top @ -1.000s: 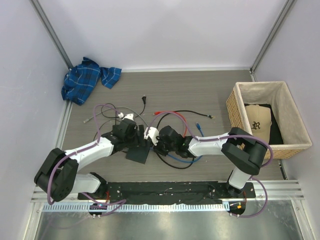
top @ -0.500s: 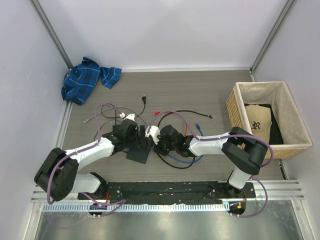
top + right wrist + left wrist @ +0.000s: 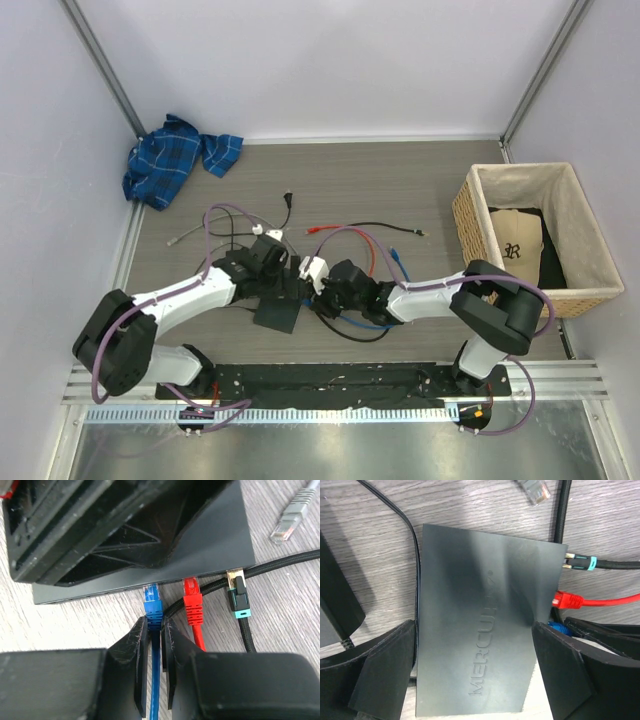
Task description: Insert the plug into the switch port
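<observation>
Plug point(image 3: 153, 611) in right hand point(image 3: 155, 625) meets switch port point(image 3: 150, 587); left hand point(image 3: 474, 630) openly straddles switch point(image 3: 480, 580).

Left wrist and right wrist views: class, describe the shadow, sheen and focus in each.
Left wrist view: a soft shadow band crosses the switch, sheen elsewhere keeps its embossed lettering readable. Right wrist view: the blue plug is sharp; the grey connector is slightly soft.

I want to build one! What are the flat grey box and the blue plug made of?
The flat grey box looks like matte metal or plastic, I can't tell which: smooth, dull sheen, letters pressed into its top. The blue plug looks like plastic, with a see-through tip.
</observation>
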